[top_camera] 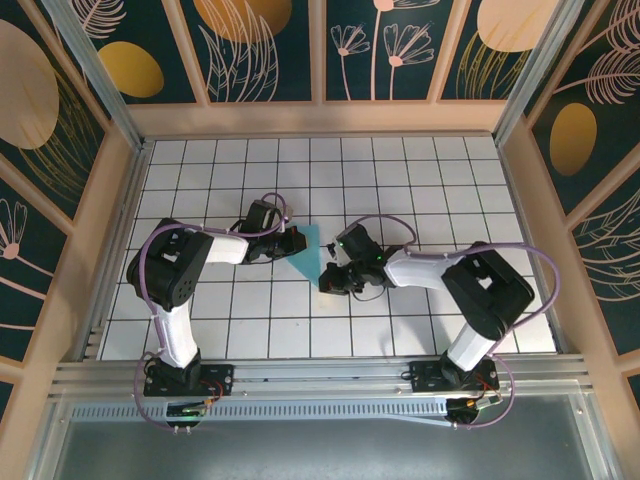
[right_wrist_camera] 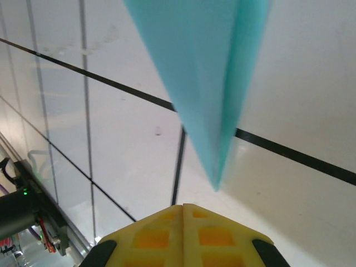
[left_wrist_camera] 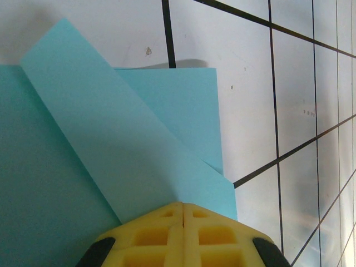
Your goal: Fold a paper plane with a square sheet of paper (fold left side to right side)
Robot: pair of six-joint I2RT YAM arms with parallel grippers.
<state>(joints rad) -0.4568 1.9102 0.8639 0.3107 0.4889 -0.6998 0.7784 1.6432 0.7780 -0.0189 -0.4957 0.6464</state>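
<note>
Pointing at right claw (right_wrist_camera: 183, 206): folded paper (right_wrist_camera: 203, 78)

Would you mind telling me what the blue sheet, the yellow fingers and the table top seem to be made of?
The blue sheet: thin matte paper, judging by its sharp creases and flat folded flap. The yellow fingers: probably moulded plastic, with recessed square pockets. The table top: hard, slightly glossy white surface with black grid lines; exact material unclear.
</note>
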